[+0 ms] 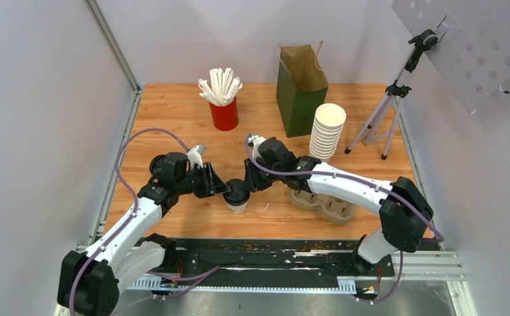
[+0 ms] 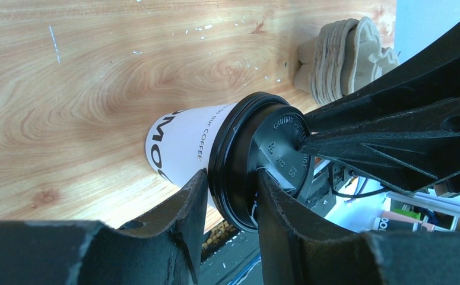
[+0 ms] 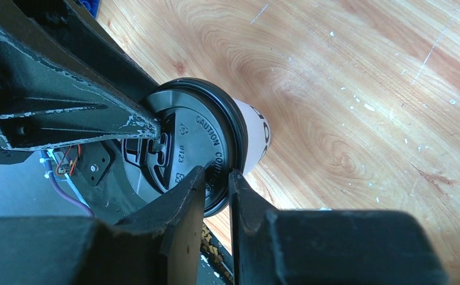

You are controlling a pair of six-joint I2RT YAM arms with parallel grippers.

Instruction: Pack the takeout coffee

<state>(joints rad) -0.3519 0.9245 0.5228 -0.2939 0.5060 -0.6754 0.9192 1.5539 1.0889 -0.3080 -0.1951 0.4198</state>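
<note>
The coffee (image 1: 237, 197) sits at the centre of the top view, on the wooden table (image 1: 173, 112), caught between both arms. The left gripper (image 1: 224, 189) reaches in from the left. In its wrist view its fingers (image 2: 189, 199) straddle the edge of the black lid (image 2: 257, 160), one under the rim against the white wall and one on the lid's top, pressed onto it. The right gripper (image 1: 250, 185) comes from the right, with its fingers (image 3: 186, 193) nearly together, pinching the opposite rim (only the rim's thickness between them). Whether the cup's base touches the wood cannot be told. A pulp carrier (image 1: 324, 204) lies just right of it. A green bag (image 1: 301, 92) stands open at upper centre.
</note>
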